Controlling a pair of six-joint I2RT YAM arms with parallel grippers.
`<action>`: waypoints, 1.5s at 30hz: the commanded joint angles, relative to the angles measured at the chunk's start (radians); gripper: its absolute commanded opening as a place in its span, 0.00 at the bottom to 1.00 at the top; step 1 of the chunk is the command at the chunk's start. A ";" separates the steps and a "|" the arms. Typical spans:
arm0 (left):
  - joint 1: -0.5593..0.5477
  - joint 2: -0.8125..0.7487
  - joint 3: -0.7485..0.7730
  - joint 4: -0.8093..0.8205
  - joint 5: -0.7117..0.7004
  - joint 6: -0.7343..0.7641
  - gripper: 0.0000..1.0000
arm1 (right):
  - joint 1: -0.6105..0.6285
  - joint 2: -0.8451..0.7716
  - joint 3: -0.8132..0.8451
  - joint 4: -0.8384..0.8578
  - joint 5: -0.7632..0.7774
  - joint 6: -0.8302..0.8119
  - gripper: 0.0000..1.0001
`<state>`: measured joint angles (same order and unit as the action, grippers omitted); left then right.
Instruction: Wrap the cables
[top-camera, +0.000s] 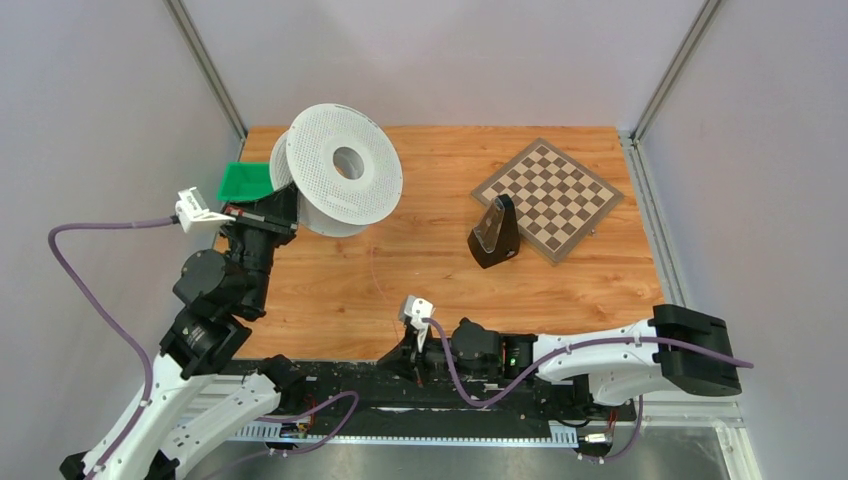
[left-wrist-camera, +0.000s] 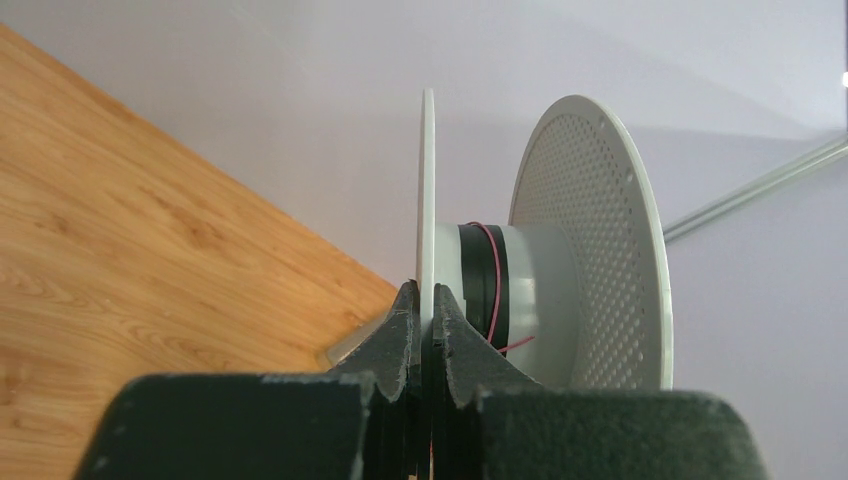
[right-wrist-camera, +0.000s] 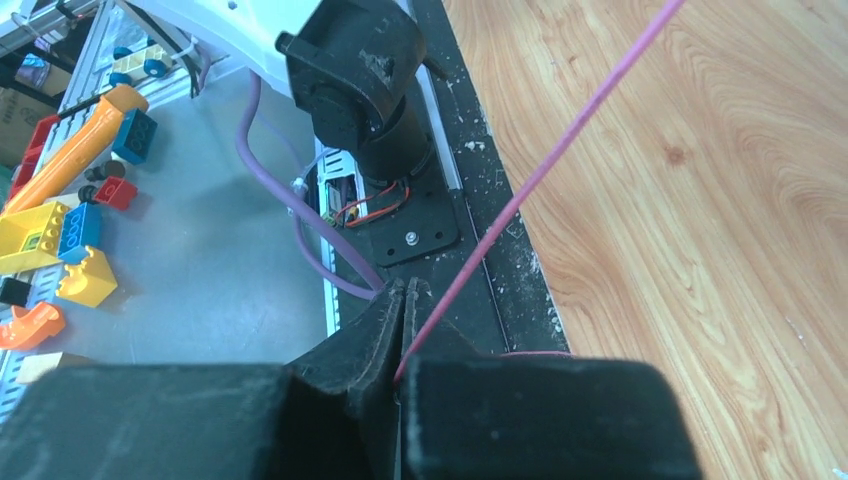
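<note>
Step in hand: winding, judged early. Left end effector (left-wrist-camera: 425, 300) is clamped on the thin near flange of the spool (left-wrist-camera: 590, 250), holding it on edge. Right end effector (right-wrist-camera: 404, 300) is pinched together on the cable (right-wrist-camera: 540, 170), which runs taut up and away from its fingertips, over the counter (right-wrist-camera: 700, 200).

On the hub, just past the left fingertips, a couple of reddish turns of cable lie over a black band. The rest of the hub is bare, so most of the wrap looks not yet done.

Next move probably calls for the right arm to lead the cable round the hub, or the left to turn the spool, with tension kept up. The thin wire could slip from the fingers or wander off the band.

Containers: a green bin (top-camera: 243, 180) sits just beside the left end effector, behind the spool. Its contents cannot be seen.
</note>
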<state>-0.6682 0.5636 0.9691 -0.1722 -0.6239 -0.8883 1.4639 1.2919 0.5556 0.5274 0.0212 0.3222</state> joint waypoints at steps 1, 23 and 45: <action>-0.004 0.035 0.014 0.146 -0.047 0.101 0.00 | 0.009 -0.028 0.106 -0.117 0.062 -0.001 0.01; -0.023 0.094 -0.069 -0.070 0.150 0.709 0.00 | -0.150 -0.077 0.470 -0.464 -0.146 -0.161 0.03; -0.031 0.032 -0.091 -0.312 0.770 1.038 0.00 | -0.296 -0.091 0.629 -0.735 -0.259 -0.300 0.02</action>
<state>-0.6945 0.6235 0.8619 -0.5205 -0.0334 0.0528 1.1912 1.2392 1.1526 -0.1619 -0.2043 0.0814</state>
